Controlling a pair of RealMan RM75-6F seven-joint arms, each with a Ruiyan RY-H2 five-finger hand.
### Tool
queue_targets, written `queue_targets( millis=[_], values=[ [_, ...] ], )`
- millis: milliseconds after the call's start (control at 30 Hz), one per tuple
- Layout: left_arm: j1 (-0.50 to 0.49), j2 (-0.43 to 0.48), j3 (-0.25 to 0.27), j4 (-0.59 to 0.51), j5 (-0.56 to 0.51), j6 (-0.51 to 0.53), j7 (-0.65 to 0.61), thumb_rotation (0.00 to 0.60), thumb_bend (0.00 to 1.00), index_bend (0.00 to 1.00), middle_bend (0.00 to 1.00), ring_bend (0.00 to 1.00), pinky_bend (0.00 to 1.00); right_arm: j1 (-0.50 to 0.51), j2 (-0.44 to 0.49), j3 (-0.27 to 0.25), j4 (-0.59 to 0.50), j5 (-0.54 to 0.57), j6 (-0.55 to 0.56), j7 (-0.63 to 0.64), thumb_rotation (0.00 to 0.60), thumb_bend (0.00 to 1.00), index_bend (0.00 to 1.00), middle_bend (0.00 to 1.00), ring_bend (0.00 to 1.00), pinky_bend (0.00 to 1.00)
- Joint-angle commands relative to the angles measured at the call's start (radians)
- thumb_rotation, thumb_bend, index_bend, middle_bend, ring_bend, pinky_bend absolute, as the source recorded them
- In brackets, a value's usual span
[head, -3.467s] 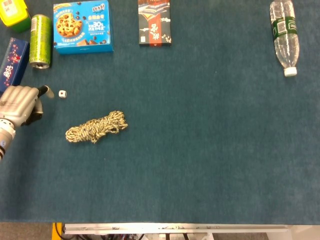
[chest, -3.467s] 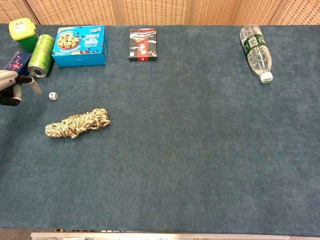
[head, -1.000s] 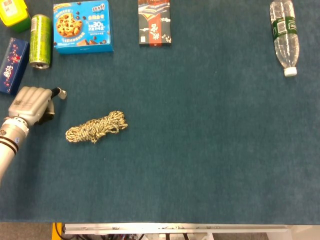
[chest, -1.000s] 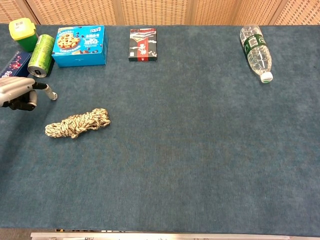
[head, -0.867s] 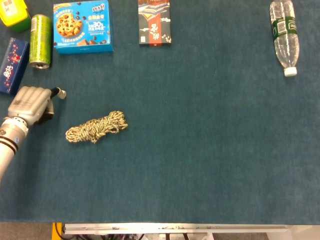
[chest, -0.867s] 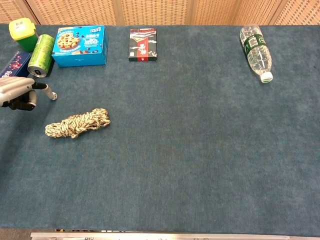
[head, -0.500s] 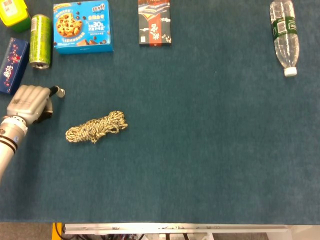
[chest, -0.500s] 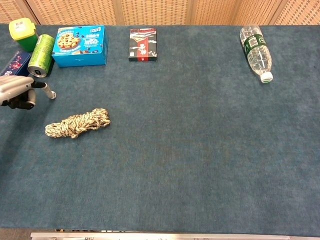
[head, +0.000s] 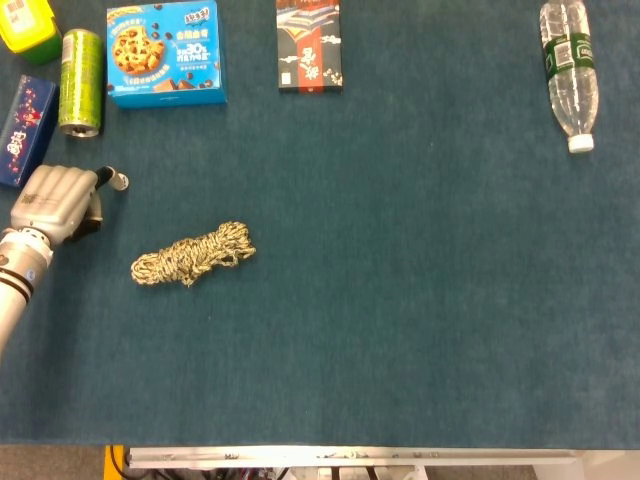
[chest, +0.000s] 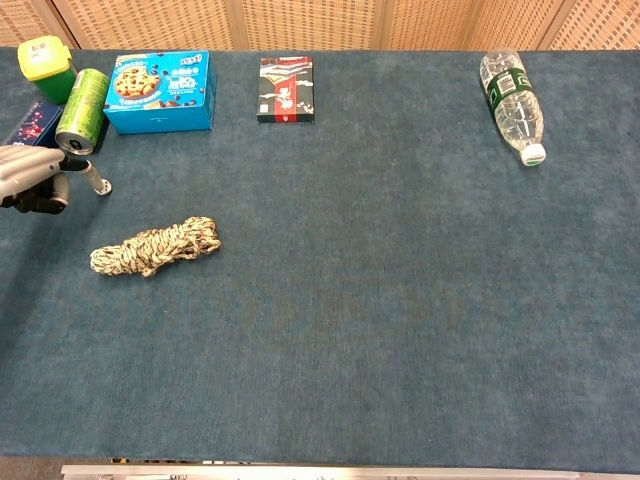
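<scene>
At the left edge of both views, the left hand (head: 58, 202) lies low over the blue table cloth (head: 400, 300) with its fingers curled in and one finger (head: 108, 179) stretched out toward the right. The head view shows the pale back of the hand from above; the chest view shows the left hand (chest: 35, 176) from the side, its fingertip reaching down to the cloth. A small pale tip shows at the end of that finger, and it is a small white die. The right hand is in neither view. Near the hand lies a coil of speckled rope (head: 193, 254), just below and right of it and apart from it. A green can (head: 80, 82) lies on its side just above the hand, beside a dark blue box (head: 22, 130) at the left edge. Along the top edge are a yellow-lidded green container (chest: 46, 66), a blue cookie box (head: 165, 53), a dark card box (head: 309, 46) and, upper right, a clear plastic bottle (head: 569, 72) lying down.
</scene>
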Motion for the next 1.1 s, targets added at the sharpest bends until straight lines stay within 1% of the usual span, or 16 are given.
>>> queue_targets(
  millis=[33,600,733,833,933,1000,1033,1067,1100],
  values=[
    [-0.001,-0.002,-0.002,0.004,-0.003,0.0,0.002,0.6,1.0,0.29,1.0,0.97,0.91,0.0,0.0,0.0,0.0,0.0,0.0,-0.001,0.6,0.2,0.33,0.38,0.27,0.38],
    [-0.009,-0.024,-0.015,0.02,-0.021,0.021,0.051,0.6,1.0,0.28,1.0,0.97,0.91,-0.001,0.001,0.0,-0.001,-0.001,0.002,0.001,0.6,0.2,0.33,0.38,0.27,0.38],
    [0.002,-0.013,-0.011,-0.01,0.002,0.052,0.053,0.6,1.0,0.28,1.0,0.97,0.91,-0.002,0.002,0.0,-0.002,-0.001,0.004,0.002,0.6,0.2,0.33,0.38,0.27,0.38],
    [0.025,0.007,-0.003,-0.055,0.043,0.115,0.054,0.6,1.0,0.28,1.0,0.97,0.91,-0.004,0.004,0.001,-0.003,-0.003,0.009,0.004,0.6,0.2,0.33,0.38,0.27,0.38],
    [0.064,0.036,0.014,-0.11,0.108,0.213,0.066,0.6,1.0,0.26,1.0,0.91,0.89,-0.005,0.005,0.001,-0.005,-0.004,0.012,0.003,0.6,0.2,0.33,0.38,0.27,0.38],
    [0.098,0.054,0.028,-0.145,0.161,0.303,0.093,0.6,1.0,0.24,1.0,0.82,0.83,-0.005,0.005,0.001,-0.006,-0.004,0.012,0.002,0.6,0.2,0.33,0.38,0.27,0.38],
    [0.115,0.059,0.033,-0.157,0.184,0.345,0.109,0.6,1.0,0.22,0.99,0.77,0.78,-0.005,0.005,0.0,-0.006,-0.004,0.012,0.001,0.6,0.2,0.33,0.38,0.27,0.38],
    [0.131,0.063,0.038,-0.167,0.208,0.388,0.122,0.6,1.0,0.21,0.94,0.7,0.73,-0.004,0.004,0.0,-0.007,-0.005,0.011,0.0,0.6,0.2,0.33,0.38,0.27,0.38],
    [0.148,0.067,0.042,-0.175,0.229,0.428,0.132,0.6,1.0,0.2,0.88,0.64,0.69,-0.004,0.003,0.0,-0.007,-0.005,0.01,-0.002,0.6,0.2,0.33,0.38,0.27,0.38]
  ],
)
